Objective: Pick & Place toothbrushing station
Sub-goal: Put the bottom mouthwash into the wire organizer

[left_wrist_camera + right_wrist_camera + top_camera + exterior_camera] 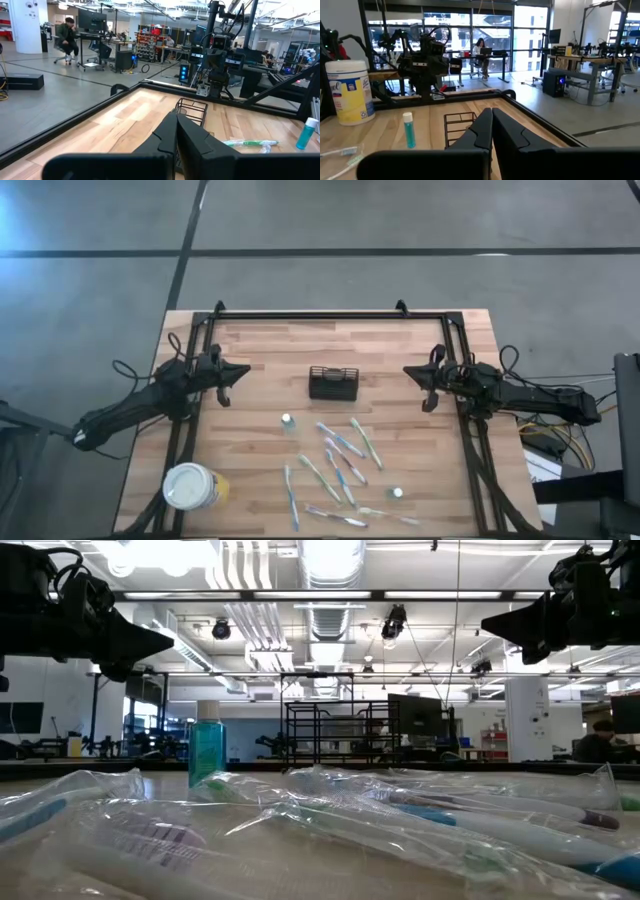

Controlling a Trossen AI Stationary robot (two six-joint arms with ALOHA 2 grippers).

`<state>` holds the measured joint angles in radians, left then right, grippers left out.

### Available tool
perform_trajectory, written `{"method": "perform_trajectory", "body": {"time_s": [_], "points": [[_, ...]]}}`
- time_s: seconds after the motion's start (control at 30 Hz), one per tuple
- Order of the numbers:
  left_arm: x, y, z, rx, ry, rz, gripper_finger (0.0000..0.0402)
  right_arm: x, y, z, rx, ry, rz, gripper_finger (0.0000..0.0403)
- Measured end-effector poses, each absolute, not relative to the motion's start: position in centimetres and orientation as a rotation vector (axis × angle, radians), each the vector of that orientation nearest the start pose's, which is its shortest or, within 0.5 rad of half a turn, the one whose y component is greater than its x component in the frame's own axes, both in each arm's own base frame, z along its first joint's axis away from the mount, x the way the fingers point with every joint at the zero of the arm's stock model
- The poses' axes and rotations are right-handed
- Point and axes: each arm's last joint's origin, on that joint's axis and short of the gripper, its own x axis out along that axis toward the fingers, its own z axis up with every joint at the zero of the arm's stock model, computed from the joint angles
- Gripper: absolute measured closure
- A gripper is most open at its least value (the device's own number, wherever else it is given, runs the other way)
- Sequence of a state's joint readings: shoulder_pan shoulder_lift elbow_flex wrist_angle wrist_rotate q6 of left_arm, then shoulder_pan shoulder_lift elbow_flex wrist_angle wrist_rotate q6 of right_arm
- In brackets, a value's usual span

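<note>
Tabletop clutter: wrapped toothbrushes (340, 465) and small bottle (287, 421) beside toothbrushing station (333, 383).

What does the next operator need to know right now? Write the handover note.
Left gripper: shut, holding nothing, raised at the table's left side.
Right gripper: shut, holding nothing, raised at the right side.
Toothbrushing station: upright mid-table between the two arms, untouched.
Wrapped toothbrushes lie scattered in front of it, with a small blue bottle nearby. The white-lidded yellow wipes canister stands at the front left corner.
Done: nothing visible yet.
Left: pick the station and place it.
</note>
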<state>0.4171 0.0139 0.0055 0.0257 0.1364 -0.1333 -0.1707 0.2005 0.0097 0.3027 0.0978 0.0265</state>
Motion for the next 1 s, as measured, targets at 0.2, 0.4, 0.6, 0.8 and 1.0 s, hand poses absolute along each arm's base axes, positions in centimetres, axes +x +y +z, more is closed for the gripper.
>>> {"method": "perform_trajectory", "body": {"time_s": [0.2,0.4,0.6,0.8,1.0], "points": [[9.11,3.61,16.68,-0.150,-0.039,0.279,0.0388,10.72,-2.13,17.82,0.042,-0.108,-0.266,0.0394],[9.11,3.61,16.75,-0.157,-0.047,0.278,0.0388,10.72,-2.13,17.83,0.046,-0.110,-0.266,0.0394],[9.12,3.57,16.80,-0.145,-0.049,0.266,0.0388,10.98,-2.21,17.42,0.053,-0.066,-0.277,0.0394],[9.12,3.55,17.03,-0.086,-0.065,0.259,0.0388,11.25,-2.22,17.16,0.045,-0.036,-0.268,0.0394],[9.12,3.55,17.02,-0.105,-0.066,0.259,0.0388,11.41,-2.21,17.08,0.029,-0.025,-0.253,0.0394]]}}
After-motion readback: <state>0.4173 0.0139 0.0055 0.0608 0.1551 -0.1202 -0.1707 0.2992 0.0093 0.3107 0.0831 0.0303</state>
